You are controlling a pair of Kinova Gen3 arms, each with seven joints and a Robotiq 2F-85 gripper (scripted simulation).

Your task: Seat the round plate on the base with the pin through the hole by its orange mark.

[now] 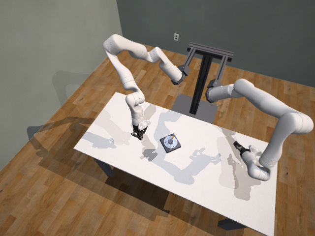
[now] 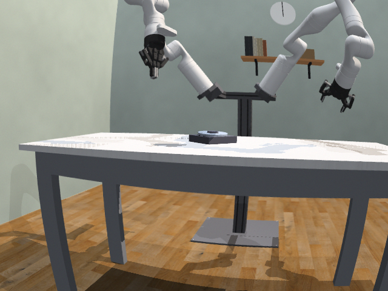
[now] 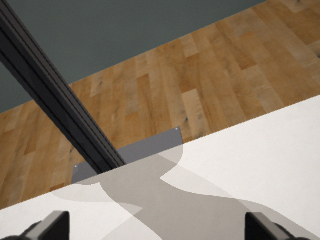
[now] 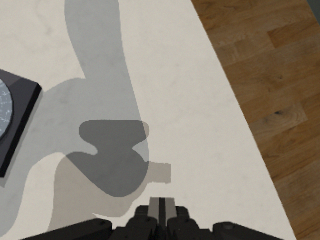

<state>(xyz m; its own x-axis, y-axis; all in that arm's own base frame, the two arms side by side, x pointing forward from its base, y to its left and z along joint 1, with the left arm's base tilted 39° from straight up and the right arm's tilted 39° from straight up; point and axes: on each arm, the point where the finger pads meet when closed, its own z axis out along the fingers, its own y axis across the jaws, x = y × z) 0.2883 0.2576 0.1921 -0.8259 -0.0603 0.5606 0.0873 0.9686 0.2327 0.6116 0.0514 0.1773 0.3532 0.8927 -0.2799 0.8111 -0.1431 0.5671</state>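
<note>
The round pale blue plate (image 1: 174, 142) (image 2: 204, 133) (image 4: 4, 107) lies on the dark square base (image 1: 168, 150) (image 2: 200, 139) (image 4: 22, 95), around its dark centre hub. Its orange mark (image 1: 173, 137) is near the base's back corner in the top view. In the exterior view the plate's rim shows a little above the base's top. The small pin and its hole are too small to tell. My right gripper (image 1: 140, 138) (image 2: 153, 76) (image 4: 161, 214) is shut and empty, above the table beside the base. My left gripper (image 1: 236, 143) (image 2: 331, 105) (image 3: 156, 225) is open and empty, high and far from the base.
The white table (image 1: 203, 172) (image 2: 119, 150) (image 3: 270, 150) (image 4: 200, 125) carries the base near its middle. Shadows of the arms cross its top. The dark stand (image 1: 201, 83) (image 2: 244, 119) (image 3: 55, 90) rises behind the table's back edge.
</note>
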